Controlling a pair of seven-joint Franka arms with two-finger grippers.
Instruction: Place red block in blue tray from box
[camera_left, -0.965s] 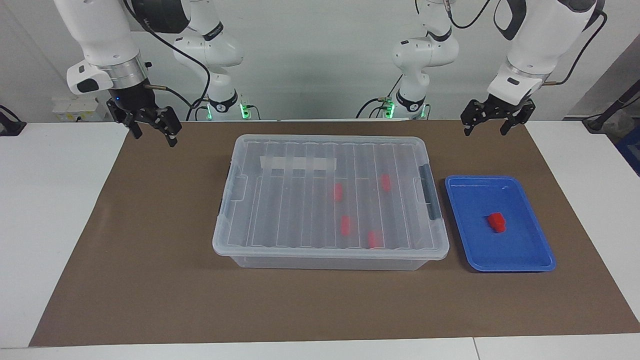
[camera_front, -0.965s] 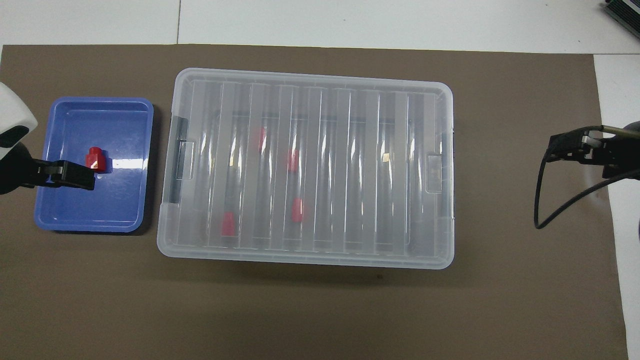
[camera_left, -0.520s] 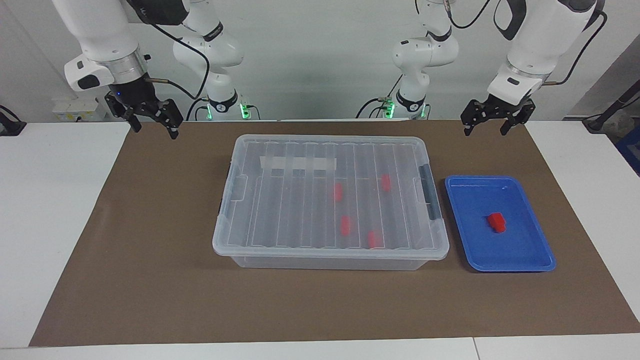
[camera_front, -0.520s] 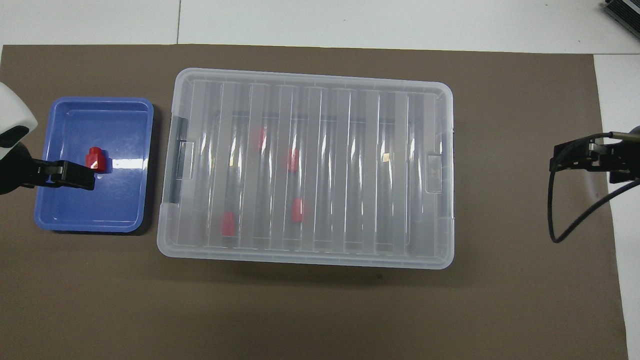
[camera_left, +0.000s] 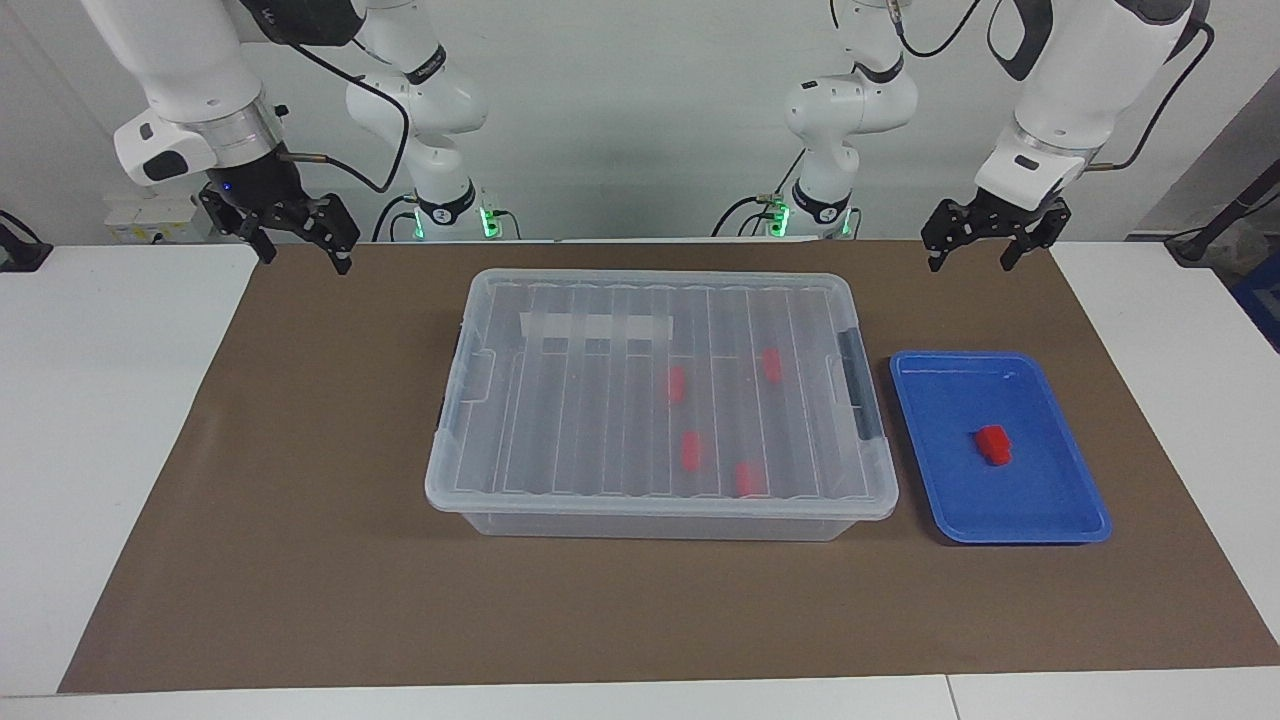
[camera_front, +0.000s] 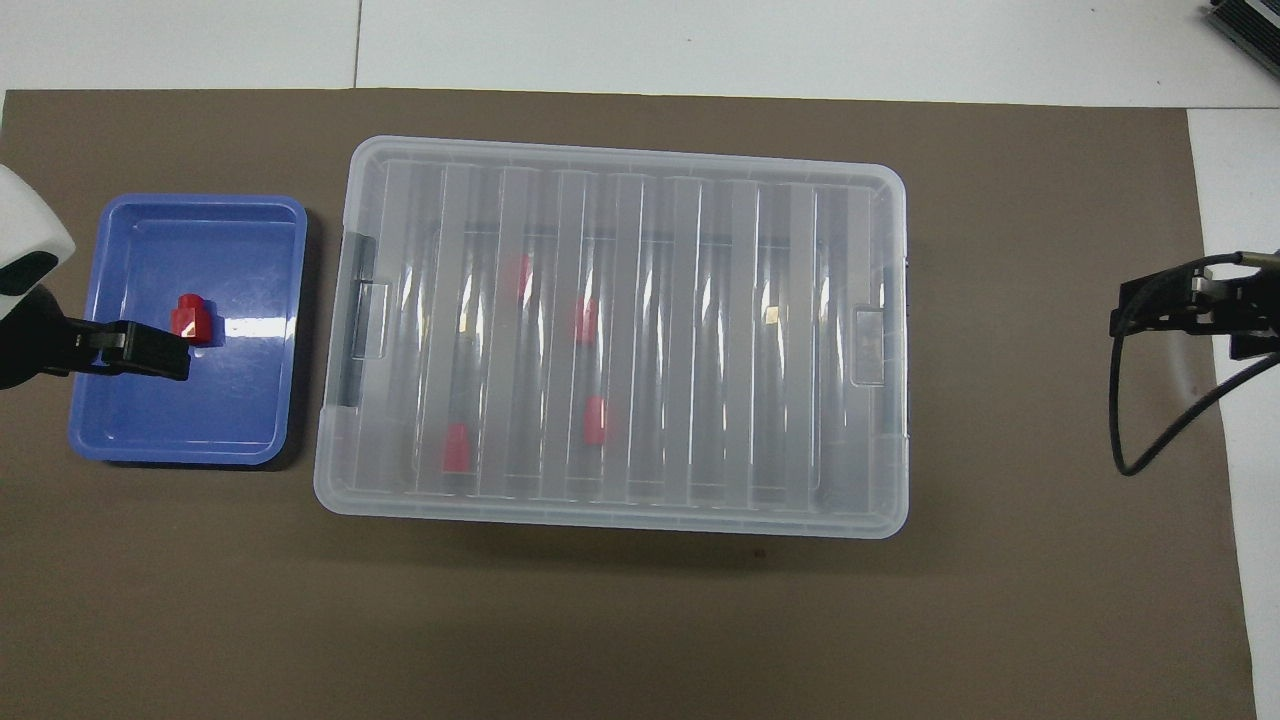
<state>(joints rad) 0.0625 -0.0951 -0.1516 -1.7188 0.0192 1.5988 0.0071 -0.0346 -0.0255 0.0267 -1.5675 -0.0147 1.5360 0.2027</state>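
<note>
The clear box (camera_left: 580, 420) stands mid-mat with its ribbed lid on, also in the overhead view (camera_front: 700, 350). Several red blocks show through the lid, such as one (camera_left: 691, 451) and another (camera_front: 594, 419). One red block (camera_left: 993, 444) lies in the blue tray (camera_left: 1000, 535) beside the box at the left arm's end; both show from overhead, the block (camera_front: 190, 319) in the tray (camera_front: 180, 455). My left gripper (camera_left: 970, 262) hangs open and empty, high over the mat by the tray. My right gripper (camera_left: 306, 262) hangs open and empty over the mat's side edge at the right arm's end.
A brown mat (camera_left: 300, 560) covers the white table (camera_left: 90, 450). The box has dark grey clip handles (camera_left: 860, 390) at its ends. A black cable (camera_front: 1150, 440) loops below my right gripper (camera_front: 1150, 305). My left gripper (camera_front: 130, 350) overlaps the tray's edge from overhead.
My right gripper has risen and drawn back toward the right arm's end of the table. The left gripper, box, tray and blocks have not moved.
</note>
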